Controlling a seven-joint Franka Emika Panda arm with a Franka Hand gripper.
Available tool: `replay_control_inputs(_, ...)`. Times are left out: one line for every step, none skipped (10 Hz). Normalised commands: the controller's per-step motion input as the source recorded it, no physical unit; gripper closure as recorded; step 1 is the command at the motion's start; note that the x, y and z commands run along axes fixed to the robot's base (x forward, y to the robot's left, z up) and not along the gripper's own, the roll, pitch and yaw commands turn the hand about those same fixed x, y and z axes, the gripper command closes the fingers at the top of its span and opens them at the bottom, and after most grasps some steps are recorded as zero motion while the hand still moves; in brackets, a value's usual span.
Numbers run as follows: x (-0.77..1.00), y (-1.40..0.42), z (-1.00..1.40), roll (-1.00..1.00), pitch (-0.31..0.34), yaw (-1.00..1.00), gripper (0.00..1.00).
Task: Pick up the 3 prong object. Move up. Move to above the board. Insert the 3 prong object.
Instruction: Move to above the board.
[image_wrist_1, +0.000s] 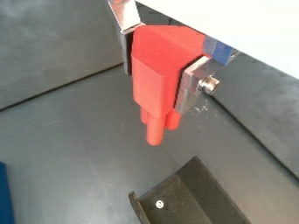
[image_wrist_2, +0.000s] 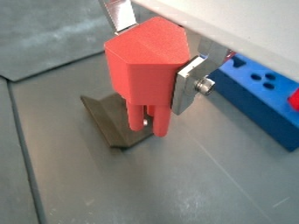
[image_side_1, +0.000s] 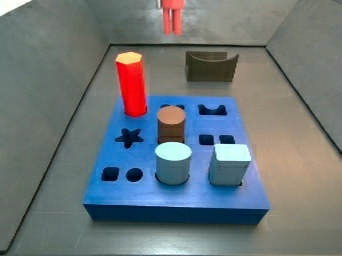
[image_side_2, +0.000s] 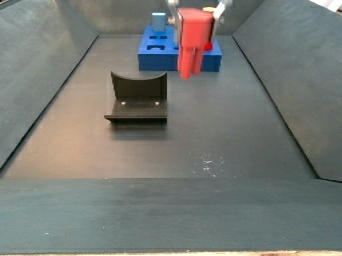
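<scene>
Gripper (image_wrist_2: 149, 74): raised above the floor, jaws clenched on the peg (image_wrist_2: 142, 74).
Peg: prongs down, clear of floor.
Board (image_side_1: 178, 170): well apart from the gripper.
Fixture (image_side_2: 136, 97): near the peg.

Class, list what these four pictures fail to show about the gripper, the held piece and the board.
- Gripper: cut off by the frame's upper edge in a side view.
- 3 prong object: its upper part, cut off in a side view.
- Board: its holes, hidden behind the object in a side view.
</scene>
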Motion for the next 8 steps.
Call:
replay_control_inputs(0.15, -0.04, 1.00, 0.12, 0.101, 0.05, 1.00)
replay_control_inputs(0.13, -0.04, 1.00, 0.12, 0.099, 0.05, 1.00)
replay_control_inputs(0.11, -0.04, 1.00, 0.12, 0.099, 0.04, 1.00)
replay_control_inputs(0.09, -0.04, 0.94, 0.12, 0.101, 0.05, 1.00)
replay_control_inputs(0.05, -0.03, 0.73, 0.12, 0.101, 0.05, 1.00)
replay_control_inputs(0.04, -0.03, 0.63, 0.12, 0.097, 0.04, 1.00)
replay_control_inputs(0.02, -0.02, 0.42, 0.10, 0.093, 0.04, 1.00)
replay_control_inputs(0.02, -0.02, 0.26, 0.10, 0.093, 0.04, 1.00)
